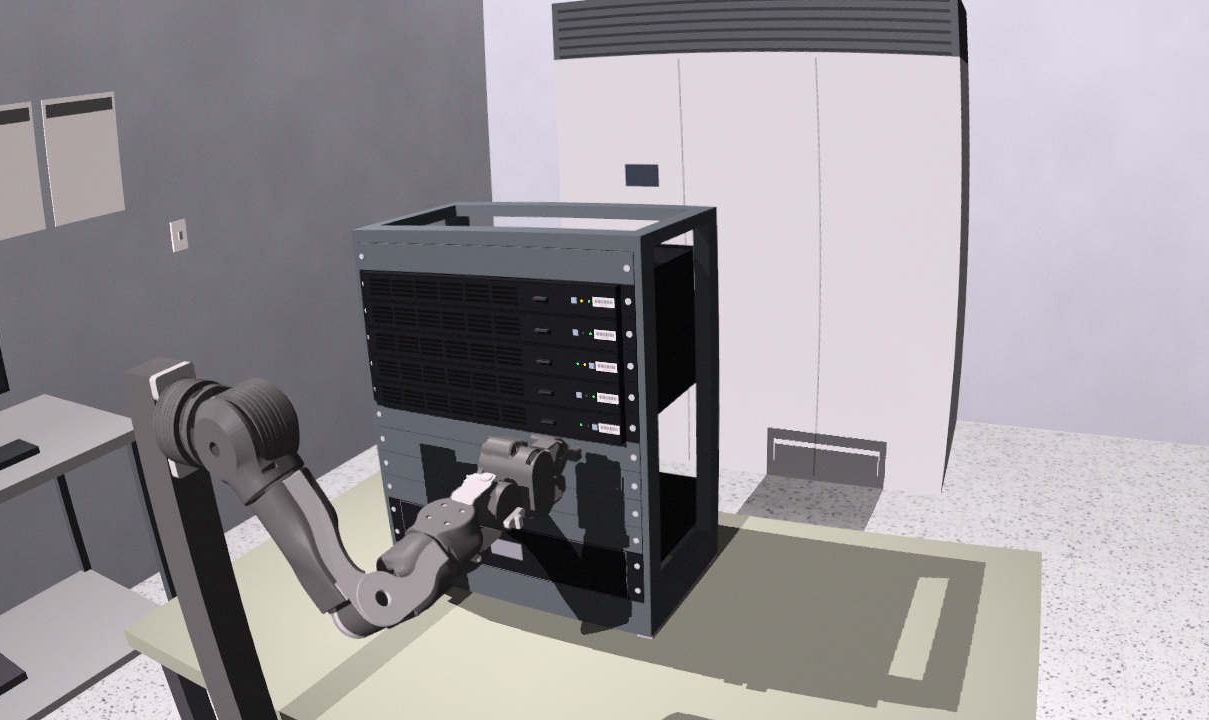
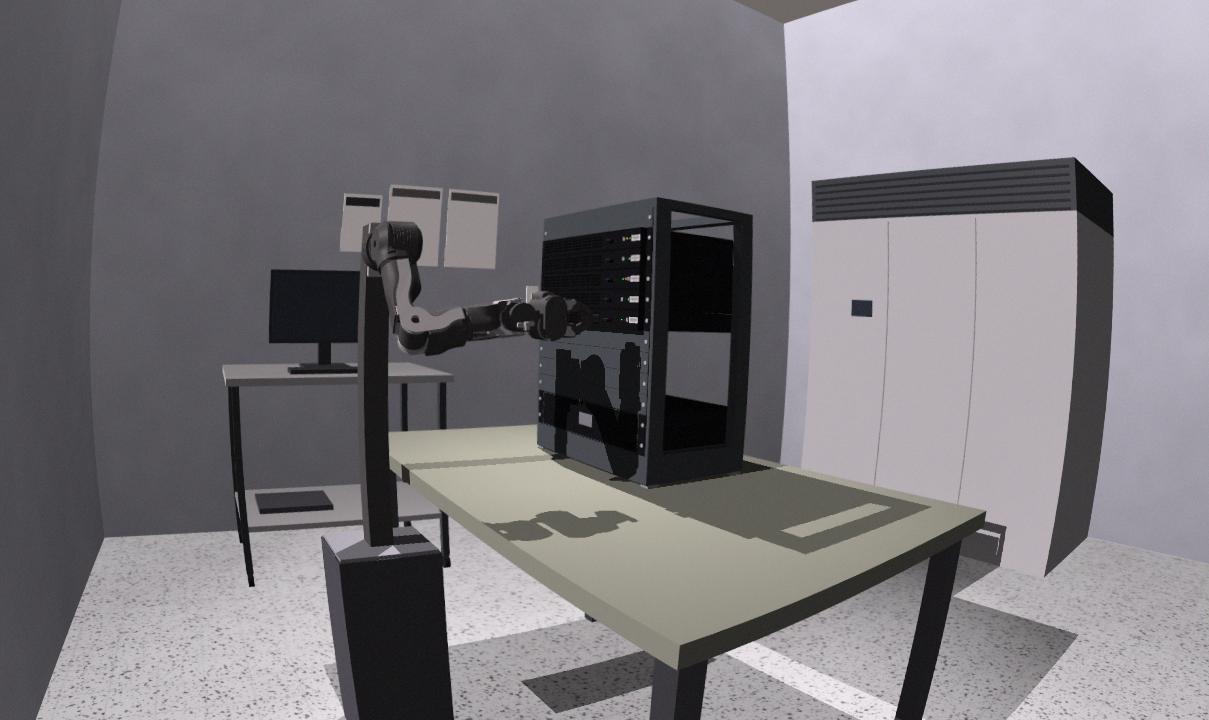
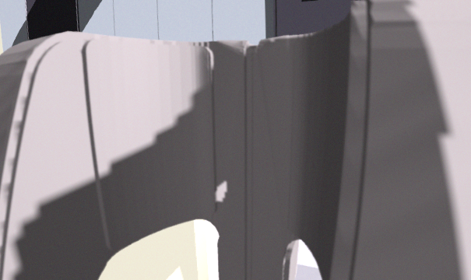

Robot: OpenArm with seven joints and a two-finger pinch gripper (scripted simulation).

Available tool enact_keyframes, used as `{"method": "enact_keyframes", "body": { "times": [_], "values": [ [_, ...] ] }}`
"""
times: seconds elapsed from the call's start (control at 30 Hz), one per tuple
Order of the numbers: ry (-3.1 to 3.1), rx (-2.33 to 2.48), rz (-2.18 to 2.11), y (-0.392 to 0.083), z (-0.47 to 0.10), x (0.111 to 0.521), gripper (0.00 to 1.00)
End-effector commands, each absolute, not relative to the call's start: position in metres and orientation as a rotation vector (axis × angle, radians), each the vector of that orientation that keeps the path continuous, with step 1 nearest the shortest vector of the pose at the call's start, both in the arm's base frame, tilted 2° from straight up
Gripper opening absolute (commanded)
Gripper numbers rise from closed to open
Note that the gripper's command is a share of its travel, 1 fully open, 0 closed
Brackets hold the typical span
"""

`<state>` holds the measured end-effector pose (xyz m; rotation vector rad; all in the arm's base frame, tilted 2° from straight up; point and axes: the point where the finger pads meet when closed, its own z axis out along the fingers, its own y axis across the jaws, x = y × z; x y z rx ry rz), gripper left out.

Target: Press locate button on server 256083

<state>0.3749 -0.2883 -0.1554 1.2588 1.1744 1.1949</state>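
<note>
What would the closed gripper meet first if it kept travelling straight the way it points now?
Probably the rack front, near the lowest server; the shut gripper points there, though depth is unclear.

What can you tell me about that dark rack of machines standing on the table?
The rack is a dark grey, metal-looking open frame standing upright on the pale table. Five black servers fill its upper front, each with small lights and a barcode label at the right end. Below are grey blank panels; its side is open. The claw, shut and empty, sits just before the panels, below the bottom server; contact is unclear.
</note>
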Motion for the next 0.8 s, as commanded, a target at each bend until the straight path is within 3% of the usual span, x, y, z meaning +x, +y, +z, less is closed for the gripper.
{"method": "enact_keyframes", "body": {
  "times": [0.0, 0.77],
  "values": [
    [1.181, 1.257, 1.190, -0.288, -0.156, 0.375, 0.00],
    [1.181, 1.257, 1.190, -0.289, -0.156, 0.391, 0.00]
  ]
}}
